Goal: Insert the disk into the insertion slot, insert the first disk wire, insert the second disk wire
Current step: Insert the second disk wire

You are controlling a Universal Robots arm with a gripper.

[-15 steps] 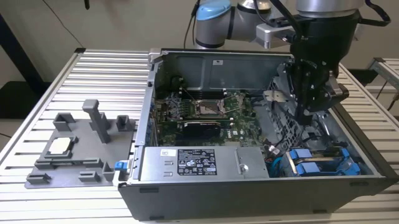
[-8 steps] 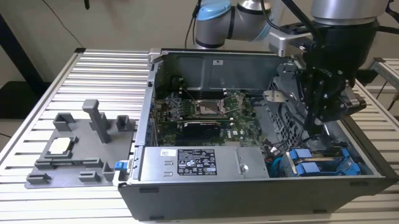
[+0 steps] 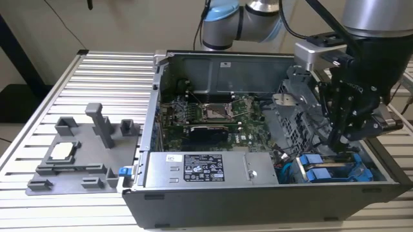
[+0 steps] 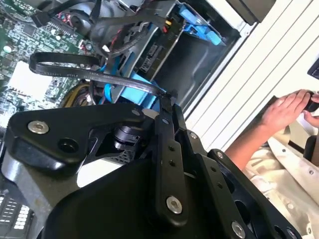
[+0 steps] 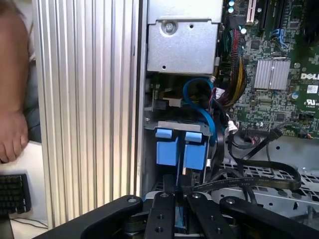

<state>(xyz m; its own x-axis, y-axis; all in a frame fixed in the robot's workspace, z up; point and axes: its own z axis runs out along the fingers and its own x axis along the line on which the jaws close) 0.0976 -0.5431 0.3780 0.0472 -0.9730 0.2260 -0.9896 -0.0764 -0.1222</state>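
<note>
1. The disk (image 5: 179,149) sits in the slot (image 3: 335,169) at the case's corner: insertion looks done.
2. The hand (image 3: 335,140) hovers above it, clenched.
3. Wires look unfinished.

Blue-framed disk (image 3: 326,174) seated in the insertion slot (image 3: 361,164) of the grey drive cage, directly below the gripper (image 3: 337,144); in the first wrist view its blue tabs (image 5: 179,148) lie just beyond the fingertips.

Exterior view high, wide; both wrist views close over blue drive carriers (image 5: 180,148).
</note>
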